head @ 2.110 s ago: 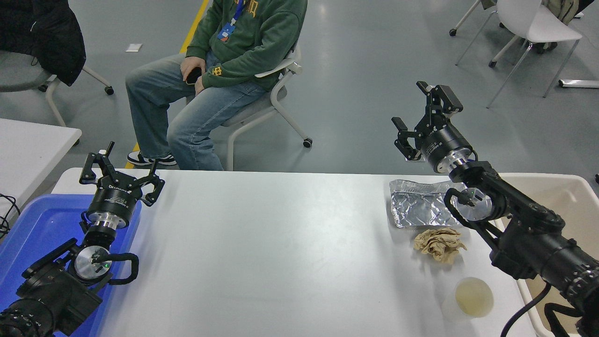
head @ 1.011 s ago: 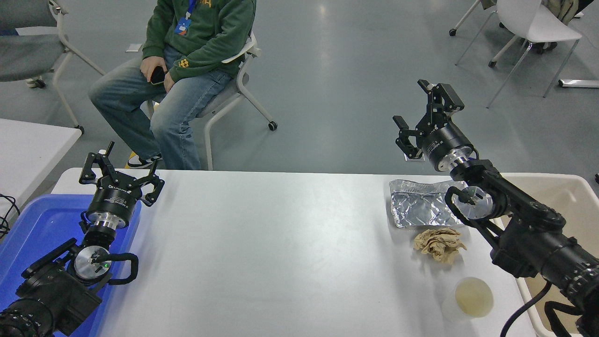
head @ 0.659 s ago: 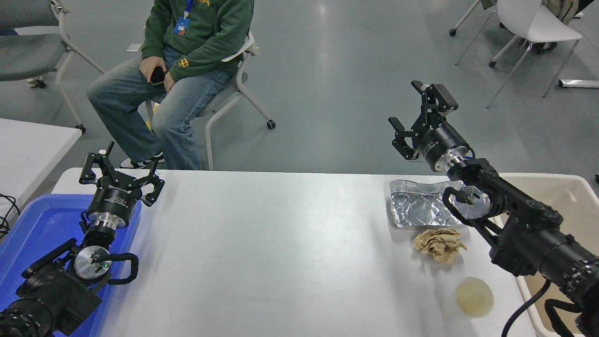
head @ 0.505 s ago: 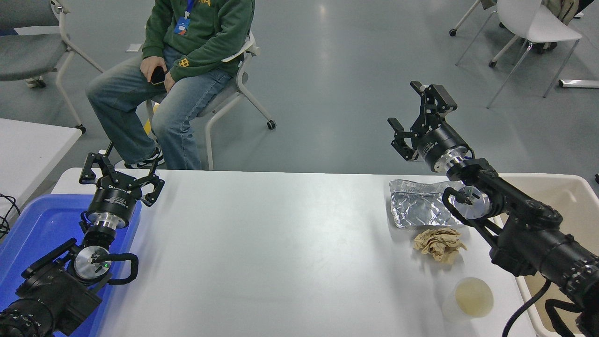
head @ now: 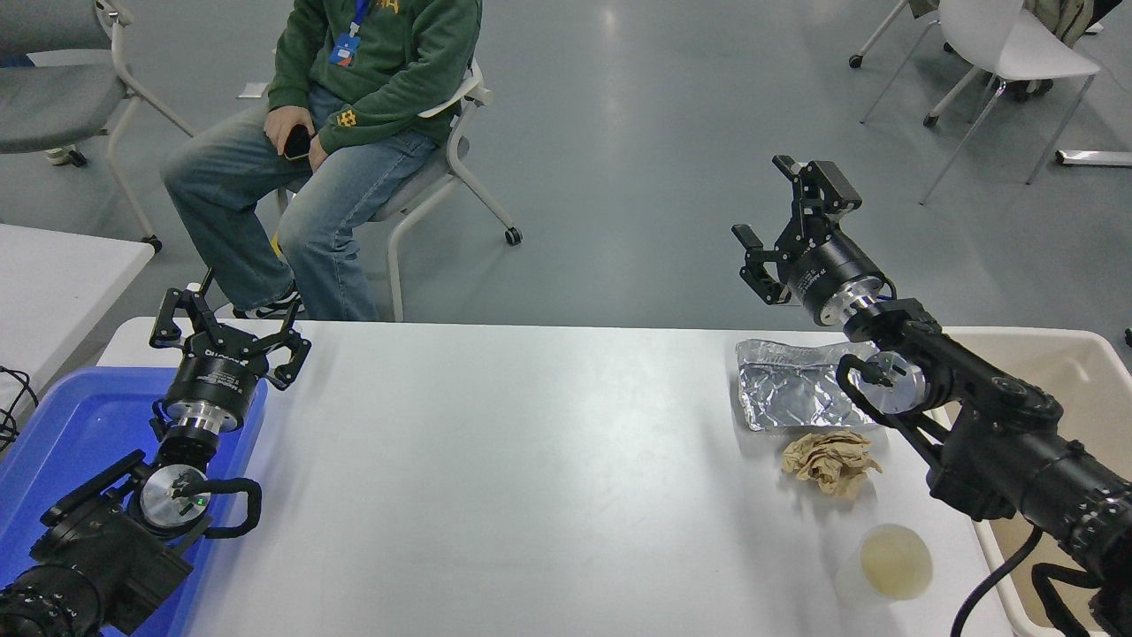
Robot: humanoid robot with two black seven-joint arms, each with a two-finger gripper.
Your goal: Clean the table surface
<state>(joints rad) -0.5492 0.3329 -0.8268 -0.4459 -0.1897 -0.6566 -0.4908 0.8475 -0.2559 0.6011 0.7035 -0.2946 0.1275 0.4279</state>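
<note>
The white table surface (head: 531, 460) fills the lower part of the head view. At its right end lie a crumpled silver foil sheet (head: 791, 387), a crumpled brown paper ball (head: 829, 460) and a white paper cup (head: 887, 566) with a cream-coloured inside. My right gripper (head: 780, 211) is open and empty, raised high beyond the table's far edge, above and behind the foil. My left gripper (head: 228, 323) is open and empty, parked at the lower left over the table's far left corner.
A blue tray (head: 62, 442) lies under the left arm. A beige bin (head: 1061, 372) stands off the table's right end. A person in a green hoodie (head: 371, 62) sits on a chair beyond the far edge. A smaller white table (head: 53, 283) stands at the left.
The seated person rolled on the chair to the left and back. My right gripper shifted slightly left, still open and raised. The left arm has not moved.
</note>
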